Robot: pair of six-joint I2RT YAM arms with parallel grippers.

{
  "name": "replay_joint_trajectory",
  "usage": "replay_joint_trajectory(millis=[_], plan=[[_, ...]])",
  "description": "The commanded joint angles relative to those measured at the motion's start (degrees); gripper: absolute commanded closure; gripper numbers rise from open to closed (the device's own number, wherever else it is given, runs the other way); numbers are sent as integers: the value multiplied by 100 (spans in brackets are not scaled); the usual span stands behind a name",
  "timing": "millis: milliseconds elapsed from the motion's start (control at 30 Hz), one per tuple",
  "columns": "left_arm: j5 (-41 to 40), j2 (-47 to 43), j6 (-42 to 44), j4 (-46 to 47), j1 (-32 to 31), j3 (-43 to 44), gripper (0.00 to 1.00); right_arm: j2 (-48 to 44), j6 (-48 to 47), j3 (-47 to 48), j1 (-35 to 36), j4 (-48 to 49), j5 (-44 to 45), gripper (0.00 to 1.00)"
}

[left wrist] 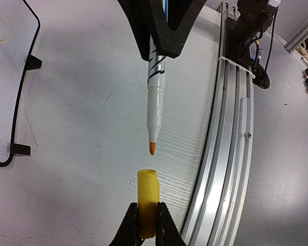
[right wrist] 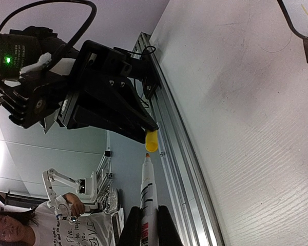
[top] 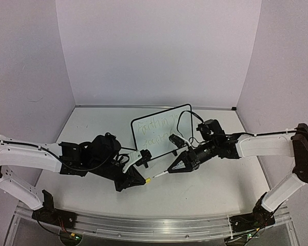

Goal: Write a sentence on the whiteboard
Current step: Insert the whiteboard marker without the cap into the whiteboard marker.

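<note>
Left claw [left wrist: 148, 209]: closed on a yellow cap [left wrist: 148, 188].
Whiteboard [top: 170, 119]: upright on the worktop [top: 205, 184], behind and between both claws; sentence [top: 155, 131] faint, in two lines.
Marker [left wrist: 155, 97]: uncapped, tip just short of the cap.
Right claw [right wrist: 148, 215]: closed on the marker barrel.

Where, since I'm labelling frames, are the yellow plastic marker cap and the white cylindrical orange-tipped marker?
yellow plastic marker cap [left wrist: 148, 187]: left wrist view, upper body.
white cylindrical orange-tipped marker [left wrist: 155, 97]: left wrist view, lower barrel.
</note>
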Motion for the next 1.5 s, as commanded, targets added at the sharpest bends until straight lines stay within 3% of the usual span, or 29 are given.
replay_joint_trajectory(millis=[0,1467], plan=[[112,-152,82,204,23,133,100,63,-15,240,67,190,-119,100],[103,-218,93,409,23,276,100,334,-15,416,250,262,-133,100]])
